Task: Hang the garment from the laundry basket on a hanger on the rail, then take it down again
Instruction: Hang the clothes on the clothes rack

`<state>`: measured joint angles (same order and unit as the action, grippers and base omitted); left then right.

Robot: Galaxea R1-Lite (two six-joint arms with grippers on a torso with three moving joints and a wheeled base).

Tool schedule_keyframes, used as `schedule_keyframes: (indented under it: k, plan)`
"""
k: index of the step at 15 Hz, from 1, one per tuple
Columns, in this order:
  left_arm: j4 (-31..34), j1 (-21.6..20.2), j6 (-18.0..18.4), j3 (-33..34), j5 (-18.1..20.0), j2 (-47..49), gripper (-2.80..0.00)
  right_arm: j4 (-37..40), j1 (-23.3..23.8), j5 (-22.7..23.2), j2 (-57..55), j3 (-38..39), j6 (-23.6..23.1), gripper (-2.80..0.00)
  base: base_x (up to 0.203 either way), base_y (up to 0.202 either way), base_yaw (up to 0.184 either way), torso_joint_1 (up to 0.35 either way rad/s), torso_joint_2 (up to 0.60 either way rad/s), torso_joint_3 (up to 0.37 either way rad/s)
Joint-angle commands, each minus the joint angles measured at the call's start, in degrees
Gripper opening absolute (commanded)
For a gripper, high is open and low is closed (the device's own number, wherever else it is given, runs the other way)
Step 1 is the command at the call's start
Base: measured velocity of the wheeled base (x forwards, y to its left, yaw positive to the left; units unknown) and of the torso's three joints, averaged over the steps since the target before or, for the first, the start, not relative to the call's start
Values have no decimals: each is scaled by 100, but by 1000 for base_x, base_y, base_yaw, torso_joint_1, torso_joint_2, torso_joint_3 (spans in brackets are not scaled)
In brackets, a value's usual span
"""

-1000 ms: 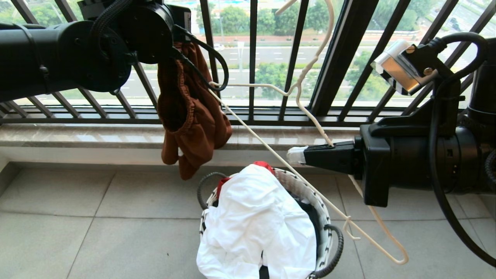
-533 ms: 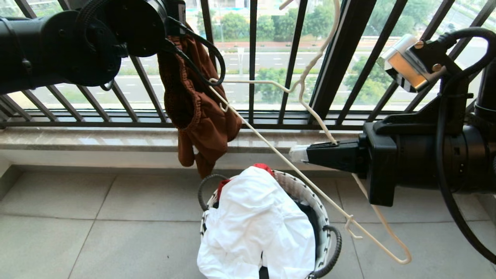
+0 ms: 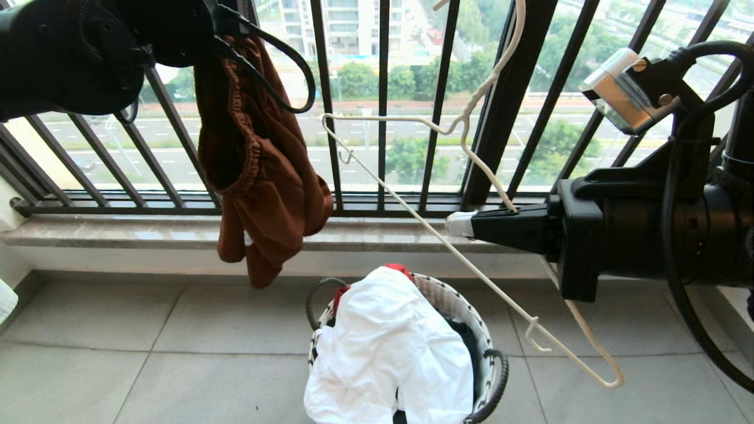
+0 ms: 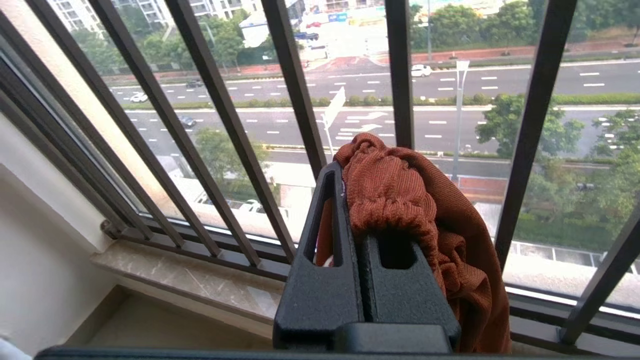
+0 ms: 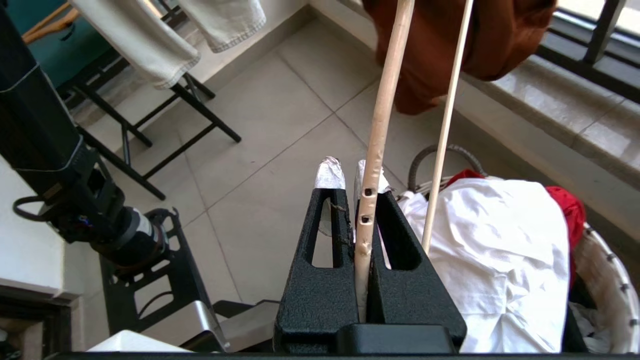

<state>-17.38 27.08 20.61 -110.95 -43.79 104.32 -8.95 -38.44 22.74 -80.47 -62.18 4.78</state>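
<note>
Fingers of my left gripper (image 4: 367, 210) clamped on garment (image 3: 259, 171), lifted clear of laundry basket (image 3: 486, 347); right gripper (image 5: 356, 182) pinches hanger (image 3: 412, 203) (tilted). Threading, rail hanging, take-down all remain.

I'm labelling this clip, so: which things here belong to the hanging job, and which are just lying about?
In the job:
- shorts, in left hand
- hanger, in right hand
- laundry basket

Lying about:
- white garment
- balcony railing
</note>
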Motion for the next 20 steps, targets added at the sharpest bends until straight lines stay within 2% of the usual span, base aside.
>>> schedule_keyframes:
  k: [1,3,8,20]
  plan:
    - [-27,-180,4,60,-47,-117,-280,-95,241,11,-47,-4,-53,-280,0,0,0,5,5,193]
    - [-54,-273,-5,100,-235,-166,-280,-182,469,24,-74,-34,-104,-280,0,0,0,2,1,203]
    - [-55,-352,-14,108,-254,-157,-280,-449,896,424,-291,-22,-162,-280,0,0,0,0,3,200]
    - [-63,-388,-49,363,-279,-140,-280,-441,900,442,-285,-4,-171,-280,0,0,0,2,2,203]
